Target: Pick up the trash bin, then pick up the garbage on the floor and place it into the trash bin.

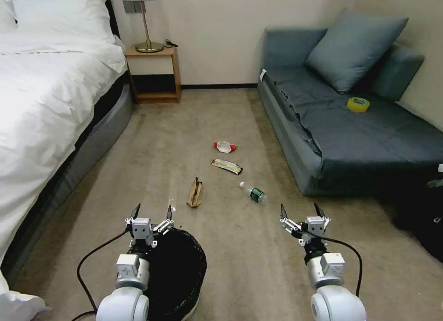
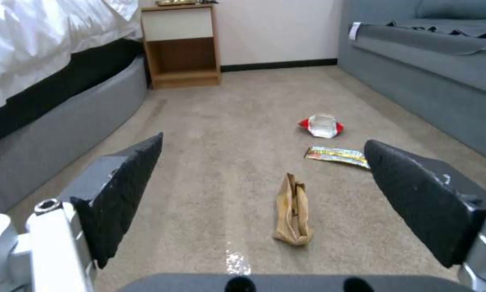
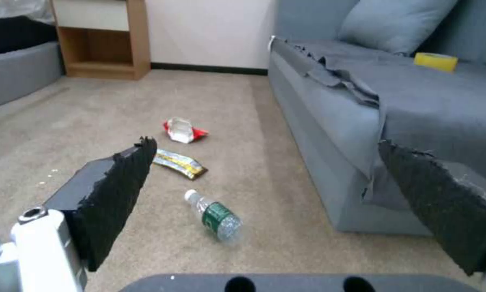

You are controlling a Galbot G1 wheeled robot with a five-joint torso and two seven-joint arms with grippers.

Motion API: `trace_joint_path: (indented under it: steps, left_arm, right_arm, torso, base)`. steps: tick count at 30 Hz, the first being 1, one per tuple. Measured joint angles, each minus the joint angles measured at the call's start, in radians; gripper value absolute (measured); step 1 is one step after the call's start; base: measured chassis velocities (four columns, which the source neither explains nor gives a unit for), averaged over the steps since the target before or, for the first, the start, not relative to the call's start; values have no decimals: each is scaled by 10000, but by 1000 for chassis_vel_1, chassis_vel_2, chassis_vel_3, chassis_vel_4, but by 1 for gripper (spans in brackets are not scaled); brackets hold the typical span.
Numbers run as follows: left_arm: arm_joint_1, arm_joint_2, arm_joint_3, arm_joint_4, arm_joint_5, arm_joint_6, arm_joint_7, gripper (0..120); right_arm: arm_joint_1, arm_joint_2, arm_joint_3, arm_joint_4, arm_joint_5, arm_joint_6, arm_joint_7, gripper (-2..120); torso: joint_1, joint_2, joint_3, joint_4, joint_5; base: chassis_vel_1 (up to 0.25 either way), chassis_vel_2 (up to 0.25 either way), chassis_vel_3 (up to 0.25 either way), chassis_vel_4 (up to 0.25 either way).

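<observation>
The trash bin (image 1: 177, 270), white with a crinkly black liner, stands on the carpet at the lower left of the head view, half hidden behind the left arm. The left claw (image 1: 152, 212) hovers just above its far rim with jaws spread wide and nothing between them; so the first step, picking up the bin, looks not yet done.

Beyond it, toward the frame's centre, the garbage lies scattered on the floor: a crumpled brown paper bag (image 1: 195, 193) nearest the bin, a clear bottle (image 1: 253, 192) with a green label to its right, a flat dark-and-gold wrapper (image 1: 226, 166) above those, and a red-and-white packet (image 1: 225, 147) farthest up.

The right claw (image 1: 300, 211) hangs at lower right, also wide open and empty (well apart from the bottle).

The next move probably calls for lowering the left claw onto the bin's rim and closing there.
</observation>
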Motion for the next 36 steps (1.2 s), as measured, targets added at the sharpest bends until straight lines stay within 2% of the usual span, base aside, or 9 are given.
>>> trace_joint_path:
  steps: [7, 10, 15, 18, 23, 26, 28, 31, 36]
  left_arm:
    - [-4, 0, -12, -25, -23, 53, 0, 100]
    - [-72, 0, -111, -319, -174, 479, -97, 100]
    - [-285, 6, -395, -1170, -607, 1707, -404, 100]
    - [-526, 14, -717, -2135, -1093, 3086, -748, 100]
    - [-569, 15, -773, -2309, -1198, 3382, -812, 100]
    - [-568, 50, -776, -2341, -1247, 3437, -845, 100]
    - [-548, 174, -780, -2436, -1403, 3564, -967, 100]
    - [-276, 1304, -800, -3093, -2637, 4457, -1905, 100]
    - [-154, 1802, -801, -3360, -3187, 4850, -2319, 100]
  right_arm:
    - [0, 0, 0, 7, 0, -11, 7, 100]
    - [16, 0, 0, 154, 10, -184, 121, 100]
    - [167, 23, 45, 1144, 141, -1280, 867, 100]
    - [340, 56, 102, 2351, 321, -2653, 1795, 100]
    - [470, 71, 160, 3274, 521, -3644, 2522, 100]
    - [301, -486, 330, 3712, 1240, -3828, 3024, 100]
    - [246, -598, 336, 3801, 1387, -3891, 3079, 100]
    - [197, -747, 312, 3972, 1619, -4050, 3149, 100]
    - [149, -853, 307, 3983, 1668, -4067, 3155, 100]
  torso:
    - [0, 0, 0, 0, 0]
    - [1, 0, 0, 0, 1]
    - [1, 0, 0, 0, -1]
    - [1, 0, 0, 0, 0]
    - [0, 0, 0, 1, -3]
    - [1, 0, 0, 0, -4]
    - [1, 0, 0, 0, 0]
    - [1, 0, 0, 0, 1]
    - [0, 0, 0, 1, -3]
  base:
    - [0, 0, 0, 0]
    - [0, 0, 0, 0]
    - [0, 0, 0, 0]
    - [0, 0, 0, 0]
    - [0, 0, 0, 0]
    - [0, 0, 0, 0]
    - [0, 0, 0, 0]
    - [0, 0, 0, 0]
    - [0, 0, 0, 0]
